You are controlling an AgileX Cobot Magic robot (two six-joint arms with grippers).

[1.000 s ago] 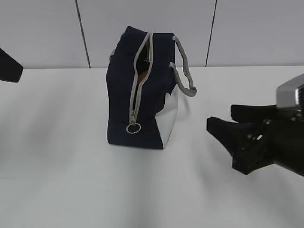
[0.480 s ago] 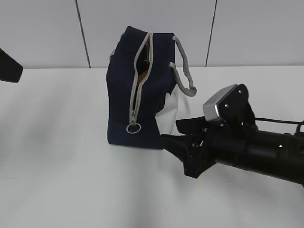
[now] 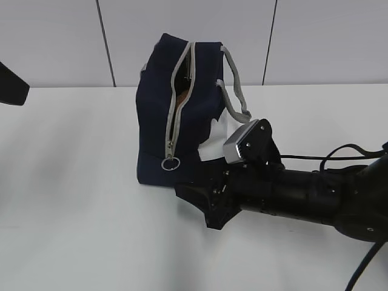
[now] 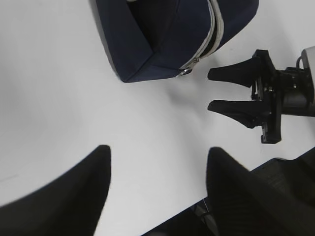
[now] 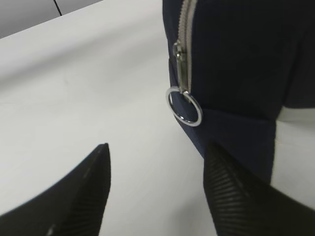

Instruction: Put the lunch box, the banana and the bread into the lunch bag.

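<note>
The right gripper (image 3: 193,195) stands with its jaws apart and empty, low at the front corner of the lunch bag (image 3: 154,115), just beside the zipper's ring pull (image 5: 184,106); I judge the step is to take this ring, so one finger should come to each side of it before closing. The left gripper (image 4: 156,189) is also spread and holds nothing, well away. The bag stands upright on a plain white table (image 3: 73,212) before a pale panelled wall (image 3: 54,36), its zipper partly open at the top.

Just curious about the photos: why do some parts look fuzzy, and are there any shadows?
Right wrist view: the ring pull is fairly sharp, the near black jaws blurred. Left wrist view: its own jaws are dark soft blobs; the bag looks clear. Exterior view: even light, only faint soft shadows on the table.
</note>
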